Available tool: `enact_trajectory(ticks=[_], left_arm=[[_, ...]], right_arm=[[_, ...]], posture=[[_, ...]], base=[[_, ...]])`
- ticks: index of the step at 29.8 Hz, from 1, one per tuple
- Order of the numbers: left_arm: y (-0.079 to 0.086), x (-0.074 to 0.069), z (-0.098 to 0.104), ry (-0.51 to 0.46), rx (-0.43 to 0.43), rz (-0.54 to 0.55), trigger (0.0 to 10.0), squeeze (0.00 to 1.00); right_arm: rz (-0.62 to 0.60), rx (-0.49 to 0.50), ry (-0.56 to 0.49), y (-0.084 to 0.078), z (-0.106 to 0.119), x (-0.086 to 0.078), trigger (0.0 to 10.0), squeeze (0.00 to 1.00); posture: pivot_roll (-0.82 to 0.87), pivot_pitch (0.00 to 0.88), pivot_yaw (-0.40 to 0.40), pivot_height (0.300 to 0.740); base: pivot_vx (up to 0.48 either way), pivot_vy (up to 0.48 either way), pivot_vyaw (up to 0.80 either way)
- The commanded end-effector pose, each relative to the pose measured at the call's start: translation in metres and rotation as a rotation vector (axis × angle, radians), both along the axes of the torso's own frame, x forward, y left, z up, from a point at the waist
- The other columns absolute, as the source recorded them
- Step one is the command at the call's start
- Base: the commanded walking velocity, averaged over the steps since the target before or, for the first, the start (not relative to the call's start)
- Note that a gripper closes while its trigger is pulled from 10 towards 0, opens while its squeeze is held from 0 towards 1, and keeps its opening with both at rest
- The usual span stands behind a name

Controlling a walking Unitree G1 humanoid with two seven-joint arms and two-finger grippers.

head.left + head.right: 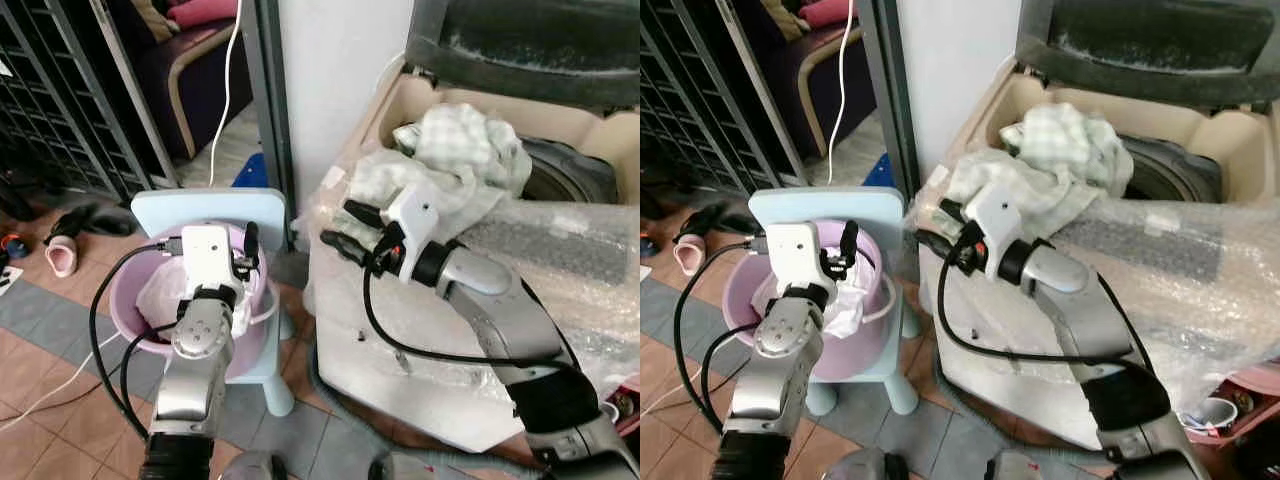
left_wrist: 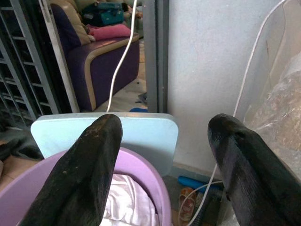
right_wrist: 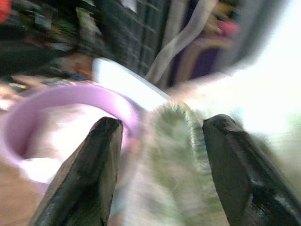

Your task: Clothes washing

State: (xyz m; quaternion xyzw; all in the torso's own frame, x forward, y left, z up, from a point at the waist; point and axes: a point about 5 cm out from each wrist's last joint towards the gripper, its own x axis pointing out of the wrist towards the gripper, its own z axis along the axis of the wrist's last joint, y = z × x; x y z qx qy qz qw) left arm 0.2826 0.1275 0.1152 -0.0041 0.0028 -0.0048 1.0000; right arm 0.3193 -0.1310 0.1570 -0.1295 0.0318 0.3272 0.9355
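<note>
Two hands are seen at work around a lilac basin (image 1: 125, 290) that is set on a pale blue stool (image 1: 205, 208), just beside the washing machine (image 1: 1200, 150). The left hand (image 1: 245, 245) is held above the basin with its fingers spread wide and nothing between them; it appears to be poised there for reaching down to the white cloth (image 2: 124, 205) lying inside. The right hand (image 1: 345, 228) is stretched towards the near left corner of the machine, its fingers parted and not closed on anything, with the checked green-and-white laundry (image 1: 455, 150) just before them. That laundry is heaped on the machine's rim, partly over the open drum (image 1: 565, 180), presumably so that it can be pushed in from there. The machine's front is wrapped in clear plastic sheeting (image 1: 1200, 270), probably as protection. The basin is judged to have been raised on the stool so that it sits within reach of both arms. The eye views give the layout of basin, stool and machine together. The left wrist view shows more closely what is also seen there: the white cloth low in the basin, a white cable (image 2: 120, 66) hanging down, and a purple sofa (image 2: 99, 61) behind. The right wrist view is blurred, yet the checked fabric is shown lying directly between the parted fingers, with the basin's rim beyond.
</note>
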Motion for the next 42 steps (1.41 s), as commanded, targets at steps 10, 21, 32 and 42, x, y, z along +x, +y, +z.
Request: enact_trajectory(ticks=[10,21,32,42], left_arm=[[0.0,0.005,0.001,0.001,0.014,0.002,10.0,0.0],[0.001,0.022,0.008,-0.029,0.001,0.045,10.0,0.0],[-0.005,0.03,0.015,-0.073,-0.021,0.042,10.0,0.0],[0.003,0.03,0.016,-0.078,-0.008,0.063,10.0,0.0]], right_arm=[[-0.584,0.127,-0.261,-0.066,0.042,0.024,10.0,1.0],[-0.536,0.266,-0.388,-0.027,0.054,0.01,10.0,1.0],[-0.361,0.222,-0.169,0.0,0.017,-0.001,10.0,1.0],[-0.773,0.19,-0.029,-0.059,-0.009,0.004,10.0,1.0]], posture=[[-0.07,0.018,0.069,0.74],[-0.08,0.0,0.065,0.74],[-0.11,0.0,0.063,0.74],[-0.09,0.0,0.062,0.74]], base=[[0.0,0.0,0.0],[0.0,0.0,0.0],[0.0,0.0,0.0],[0.0,0.0,0.0]])
